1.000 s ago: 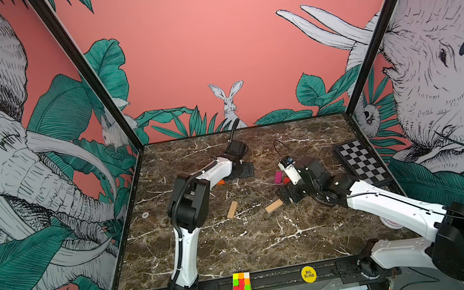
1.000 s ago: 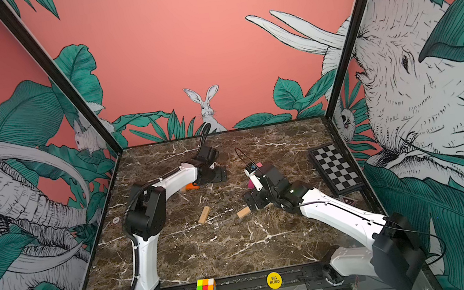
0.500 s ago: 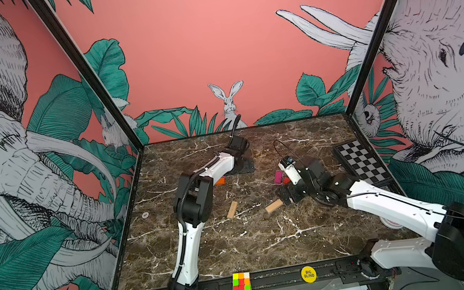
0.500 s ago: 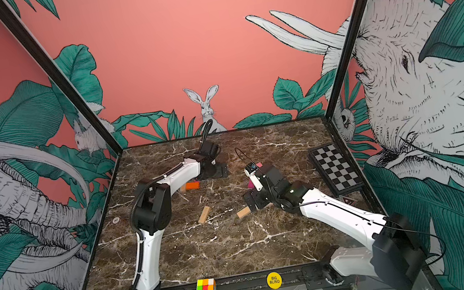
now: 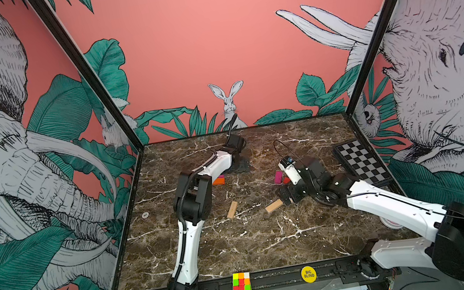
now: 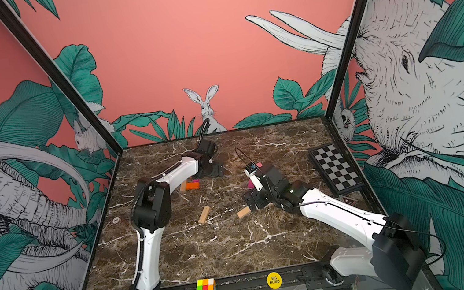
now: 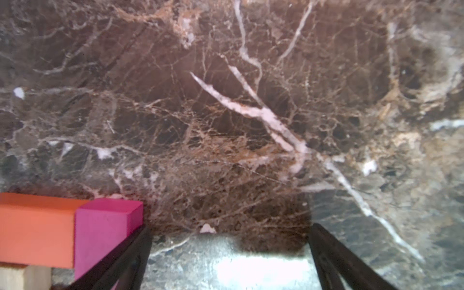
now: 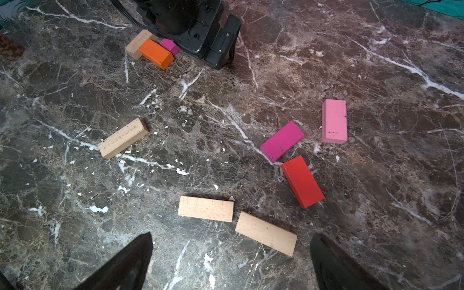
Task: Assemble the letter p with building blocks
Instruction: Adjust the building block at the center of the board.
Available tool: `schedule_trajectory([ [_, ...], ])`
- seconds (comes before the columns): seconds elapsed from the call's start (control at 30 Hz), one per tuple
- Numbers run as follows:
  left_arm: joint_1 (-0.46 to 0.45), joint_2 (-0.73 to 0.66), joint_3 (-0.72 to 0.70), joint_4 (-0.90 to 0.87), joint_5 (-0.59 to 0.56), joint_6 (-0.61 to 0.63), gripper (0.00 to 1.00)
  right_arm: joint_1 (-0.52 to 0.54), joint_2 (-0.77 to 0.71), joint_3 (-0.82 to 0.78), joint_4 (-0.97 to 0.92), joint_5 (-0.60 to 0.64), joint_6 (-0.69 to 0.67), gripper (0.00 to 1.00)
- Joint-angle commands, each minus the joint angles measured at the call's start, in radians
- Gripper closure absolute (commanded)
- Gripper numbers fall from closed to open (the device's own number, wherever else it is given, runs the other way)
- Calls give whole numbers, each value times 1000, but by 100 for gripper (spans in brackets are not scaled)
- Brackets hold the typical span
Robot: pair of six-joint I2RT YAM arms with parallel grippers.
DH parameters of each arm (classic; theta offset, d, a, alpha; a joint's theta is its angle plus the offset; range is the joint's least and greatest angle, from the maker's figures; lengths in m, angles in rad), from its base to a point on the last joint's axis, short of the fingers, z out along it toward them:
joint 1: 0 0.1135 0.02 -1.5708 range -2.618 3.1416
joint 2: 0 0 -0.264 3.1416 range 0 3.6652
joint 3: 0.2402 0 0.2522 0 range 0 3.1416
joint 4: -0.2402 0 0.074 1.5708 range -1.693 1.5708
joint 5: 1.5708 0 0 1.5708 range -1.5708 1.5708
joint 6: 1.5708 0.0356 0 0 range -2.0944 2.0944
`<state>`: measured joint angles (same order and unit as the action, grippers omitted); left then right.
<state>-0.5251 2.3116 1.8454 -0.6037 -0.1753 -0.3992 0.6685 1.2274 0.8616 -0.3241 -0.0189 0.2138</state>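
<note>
Blocks [image 8: 282,141] lie scattered on the counter [image 8: 376,75], with no letter formed yet. Three cluster beside the left claw [image 7: 231,227], which is open and empty. The right claw [image 8: 232,237], also open, hovers by two tan blocks [image 8: 206,209]. Next it likely must drop and straddle one across its narrow width.

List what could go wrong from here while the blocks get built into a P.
The open left gripper has a finger right beside the magenta block that abuts the orange block; a sideways move might knock that group apart.
The open right gripper hangs over a tan block and a second tan block lying almost end to end; closing there could catch both.
The red block and a second magenta block nearly touch, so lifting one may drag the other.
</note>
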Motion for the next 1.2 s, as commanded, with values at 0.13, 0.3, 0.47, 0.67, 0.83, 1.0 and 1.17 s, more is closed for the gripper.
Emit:
schedule_trajectory([
  [0.13,1,-6,16,-32,14,18,1,-4,0,4,20,-10,10,2],
  [0.3,3,-50,36,-14,84,25,1,-3,7,6,24,-10,9,2],
  [0.47,15,-196,40,47,133,44,1,-3,10,4,23,-13,9,1],
  [0.67,100,-322,19,8,122,44,1,-3,6,-4,39,-16,15,2],
  [0.83,212,-420,-135,50,155,20,1,-4,10,-15,61,-21,20,2],
  [1.0,315,-430,-203,50,230,14,1,-3,27,-15,76,-42,25,2],
  [1.17,352,-370,-195,38,305,18,1,-3,32,-20,83,-50,34,2],
])
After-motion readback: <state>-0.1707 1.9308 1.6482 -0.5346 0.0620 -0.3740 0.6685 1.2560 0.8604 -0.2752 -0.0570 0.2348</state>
